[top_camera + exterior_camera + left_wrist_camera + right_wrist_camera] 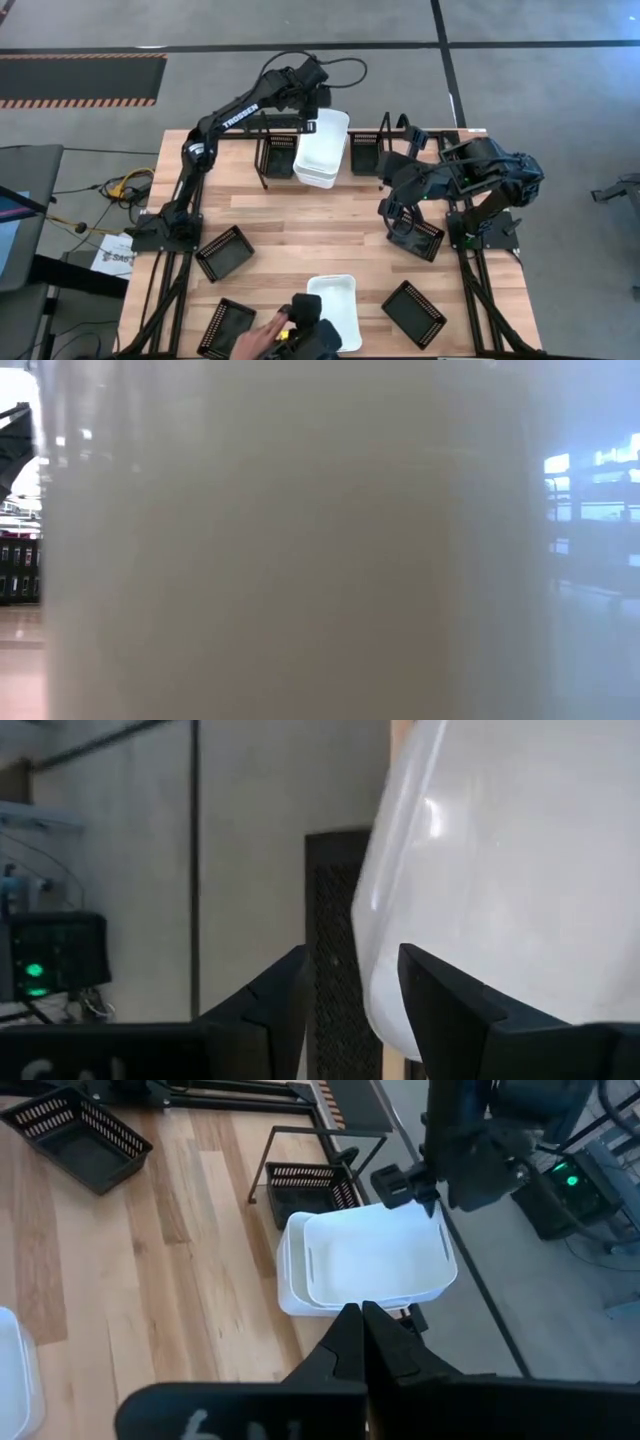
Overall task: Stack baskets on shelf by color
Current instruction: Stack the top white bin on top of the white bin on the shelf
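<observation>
Two white baskets (322, 148) sit nested, one inside the other, on the shelf (262, 130) at the table's far side. A black basket (278, 155) stands in the shelf to their left and another (365, 150) to their right. My left gripper (318, 108) is open at the far end of the upper white basket (375, 1260). In the left wrist view (352, 995) the basket's rim runs between the fingers. My right gripper (362, 1325) is shut and holds nothing; it hovers over the table's right half, above a black basket (418, 238). My left gripper stands open astride the upper white basket's far-end rim (372, 970), slanting down from the far side. The wall lies close against one finger (450, 1010); I cannot tell whether they touch. The basket rests in the one below it.
Black baskets lie on the table at left (223, 252), near left (225, 325) and near right (414, 313). A third white basket (335, 300) stands at the near edge and fills the low view (300, 560). A person's hand (262, 335) holds a dark device beside it.
</observation>
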Tool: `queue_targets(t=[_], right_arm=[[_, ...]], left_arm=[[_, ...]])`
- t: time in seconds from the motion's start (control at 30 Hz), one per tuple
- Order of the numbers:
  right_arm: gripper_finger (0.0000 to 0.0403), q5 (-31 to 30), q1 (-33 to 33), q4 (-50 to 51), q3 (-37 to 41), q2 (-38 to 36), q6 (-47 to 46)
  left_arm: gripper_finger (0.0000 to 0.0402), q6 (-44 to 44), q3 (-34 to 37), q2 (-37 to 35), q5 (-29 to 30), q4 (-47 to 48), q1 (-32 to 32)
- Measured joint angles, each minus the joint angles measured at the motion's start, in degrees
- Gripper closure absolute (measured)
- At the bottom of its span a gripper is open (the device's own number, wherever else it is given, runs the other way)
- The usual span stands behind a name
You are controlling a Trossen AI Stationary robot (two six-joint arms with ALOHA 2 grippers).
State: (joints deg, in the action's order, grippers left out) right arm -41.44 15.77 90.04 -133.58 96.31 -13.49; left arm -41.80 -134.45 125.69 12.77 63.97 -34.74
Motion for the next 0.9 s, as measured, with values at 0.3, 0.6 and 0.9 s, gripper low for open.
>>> queue_targets(t=[0.3, 0.6, 0.9], right_arm=[[0.0398, 0.00, 0.37, -0.01, 0.00, 0.00, -0.09], [0.0397, -0.41, 0.33, -0.04, 0.00, 0.00, -0.09], [0.0398, -0.54, 0.33, -0.03, 0.00, 0.00, -0.09]], left_arm=[[0.0293, -0.66, -0.01, 1.15, 1.89, -1.86, 0.24], [0.0399, 3.46, -0.50, 0.78, 2.44, -1.07, 0.70], [0.0401, 10.22, -0.50, -0.77, -1.99, 0.76, 1.09]])
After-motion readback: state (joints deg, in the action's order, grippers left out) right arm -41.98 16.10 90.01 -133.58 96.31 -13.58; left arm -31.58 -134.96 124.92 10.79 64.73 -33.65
